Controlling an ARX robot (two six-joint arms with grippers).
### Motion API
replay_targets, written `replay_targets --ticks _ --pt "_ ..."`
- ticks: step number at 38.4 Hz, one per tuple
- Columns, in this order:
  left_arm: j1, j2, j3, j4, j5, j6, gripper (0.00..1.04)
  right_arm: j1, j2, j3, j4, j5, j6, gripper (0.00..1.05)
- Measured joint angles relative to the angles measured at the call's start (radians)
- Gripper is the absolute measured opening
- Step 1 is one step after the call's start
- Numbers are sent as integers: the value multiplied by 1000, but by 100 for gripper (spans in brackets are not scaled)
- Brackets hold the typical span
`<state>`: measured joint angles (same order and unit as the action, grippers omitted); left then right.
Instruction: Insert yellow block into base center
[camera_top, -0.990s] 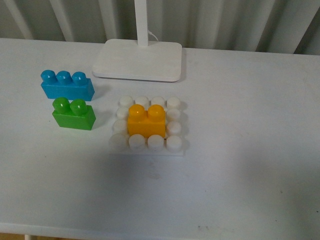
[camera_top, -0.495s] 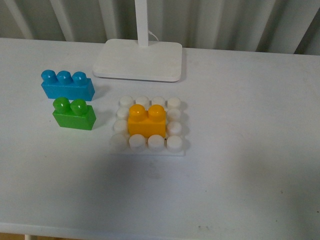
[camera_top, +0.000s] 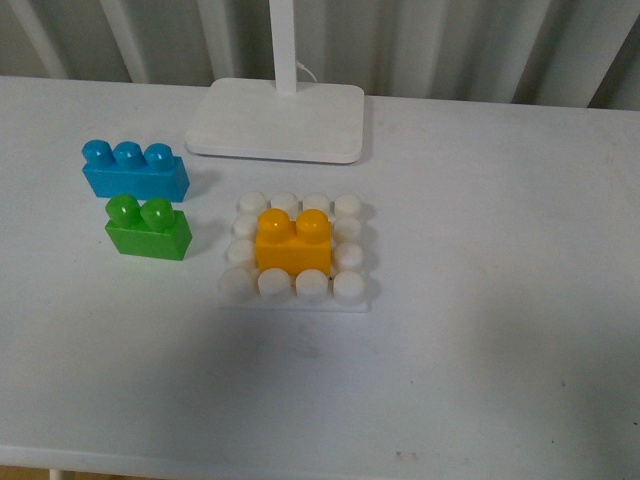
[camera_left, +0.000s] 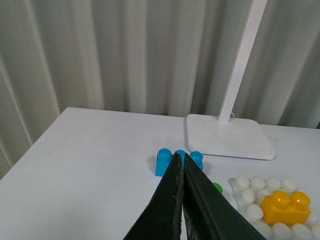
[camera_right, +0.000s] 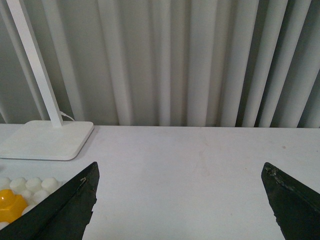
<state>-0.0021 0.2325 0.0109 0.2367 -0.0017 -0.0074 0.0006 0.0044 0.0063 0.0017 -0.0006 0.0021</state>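
Sitting: the yellow block (camera_top: 293, 241) was seated on the middle studs of the base (camera_top: 296, 252), upright, its two studs side by side.
Look: yellow-orange, glossy, ringed on all sides by the base's round white studs.
Base: a flat white studded plate lying on the white table (camera_top: 480, 300).
Neighbours: the green brick (camera_top: 147, 227) lay at 9 o'clock from the base, apart from it; the blue brick (camera_top: 134, 168) at 10 o'clock, just behind the green one; the lamp foot (camera_top: 276, 120) at 12 o'clock.
Obstruction: nothing covered the block in the front view.
Left gripper (camera_left: 183, 165): jaws pressed together, holding nothing.
Right gripper (camera_right: 180, 200): jaws spread wide, holding nothing.
Change: no thing had shifted since half a second earlier.
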Motion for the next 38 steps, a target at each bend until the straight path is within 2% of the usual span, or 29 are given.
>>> replay_targets --ticks 9,11,13,24,38 --pt "0 -58 0 -58 0 0 4 0 0 0 0 0 0 95" --pt "0 -145 0 -175 0 0 4 0 0 0 0 0 0 95" --pt "0 -207 0 -227 2 0 4 0 0 0 0 0 0 95" --pt "0 -227 0 -234 2 -1 5 0 0 0 0 0 0 95" --pt "0 -228 0 -235 2 0 63 0 0 0 0 0 0 95"
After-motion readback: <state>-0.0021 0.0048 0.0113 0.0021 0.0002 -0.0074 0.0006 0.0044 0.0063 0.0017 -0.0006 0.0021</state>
